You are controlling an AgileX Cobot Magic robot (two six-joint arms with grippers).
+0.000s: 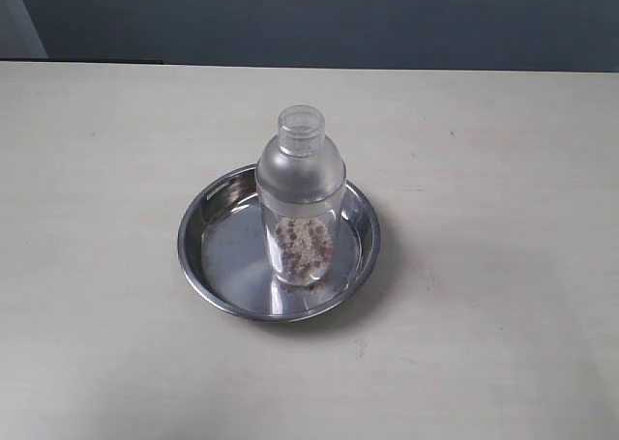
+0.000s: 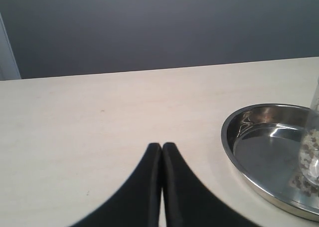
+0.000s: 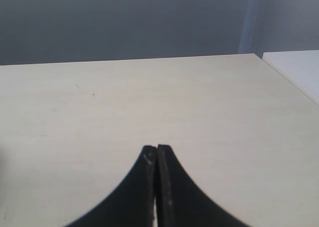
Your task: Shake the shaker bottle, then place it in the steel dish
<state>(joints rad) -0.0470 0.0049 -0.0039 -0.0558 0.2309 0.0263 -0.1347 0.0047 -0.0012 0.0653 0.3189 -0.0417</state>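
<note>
The shaker bottle [image 1: 300, 193] stands upright inside the steel dish [image 1: 221, 271] at the middle of the table, brownish beads in its lower part. No gripper touches it, and neither arm shows in the exterior view. In the left wrist view my left gripper [image 2: 162, 146] is shut and empty over bare table, with the steel dish [image 2: 264, 152] and a sliver of the shaker bottle [image 2: 311, 157] off to one side. My right gripper [image 3: 156, 148] is shut and empty too, with only tabletop ahead of it.
The pale table [image 1: 503, 150] spreads around the dish on every side. A dark grey wall [image 1: 319, 14] runs behind its far edge. A white surface [image 3: 294, 70] shows beyond the table's corner in the right wrist view.
</note>
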